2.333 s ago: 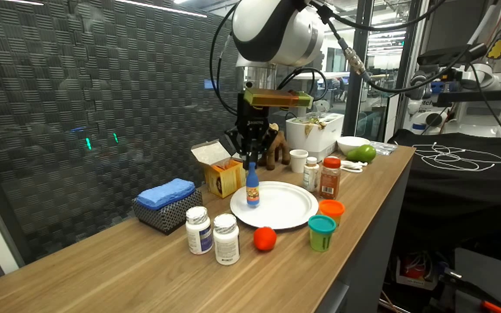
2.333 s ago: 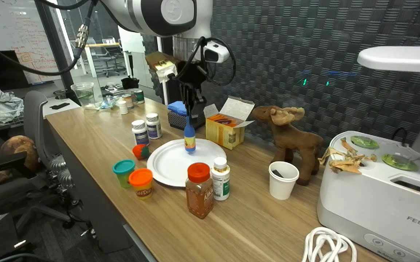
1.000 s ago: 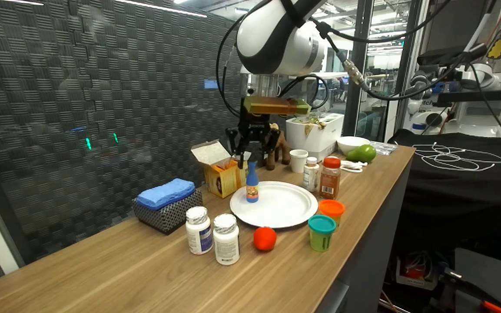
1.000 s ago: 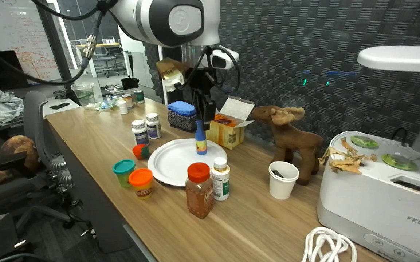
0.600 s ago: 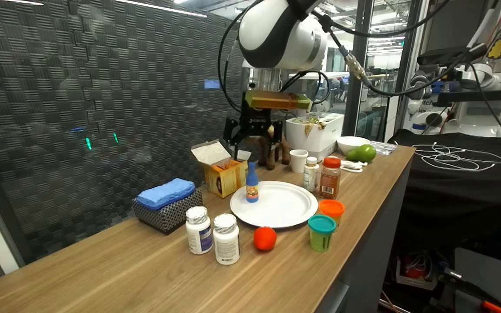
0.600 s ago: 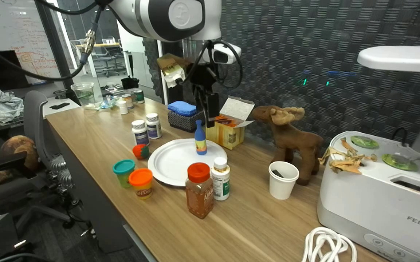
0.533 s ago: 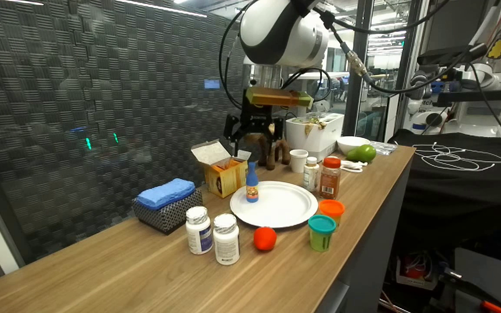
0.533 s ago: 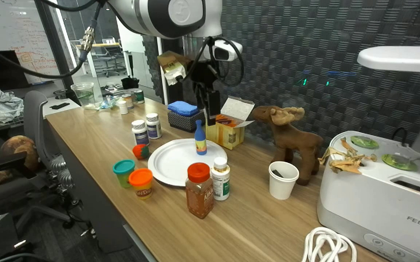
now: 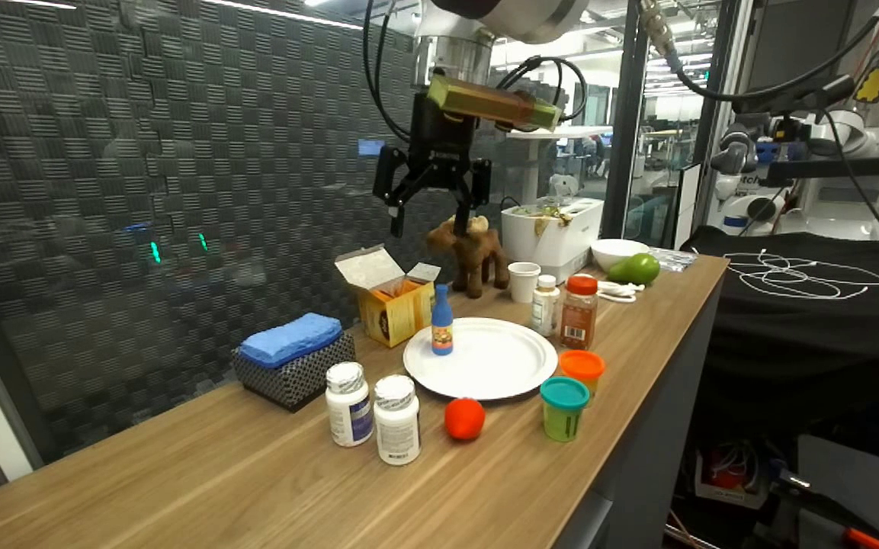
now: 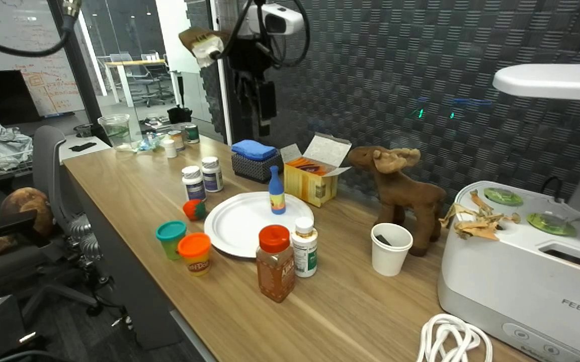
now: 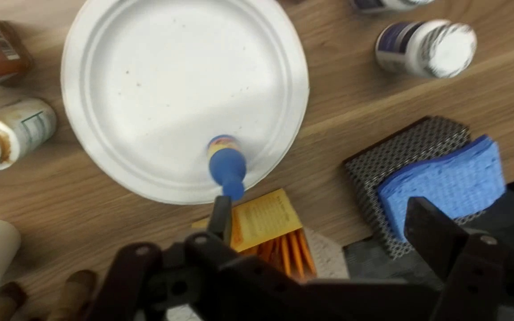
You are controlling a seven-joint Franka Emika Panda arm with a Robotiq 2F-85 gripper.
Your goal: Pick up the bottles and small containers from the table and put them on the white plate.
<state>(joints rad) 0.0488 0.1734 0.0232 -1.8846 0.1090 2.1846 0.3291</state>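
A blue bottle stands upright on the white plate. My gripper hangs above and behind it in the exterior views, wide open with nothing between its fingers. On the wooden table around the plate are two white pill bottles, a green tub with a teal lid, and a yellow tub with an orange lid. A reddish-brown bottle with a red lid and a white bottle with a green label stand close together by the plate's rim.
An open yellow carton and a dark mesh box with a blue cloth sit near the wall. A red strawberry-like item lies by the plate. A plush moose, paper cup and white planter stand farther along.
My gripper has opened and let go of the blue bottle, which now stands on the plate by itself. Since then the arm has risen well clear of it.
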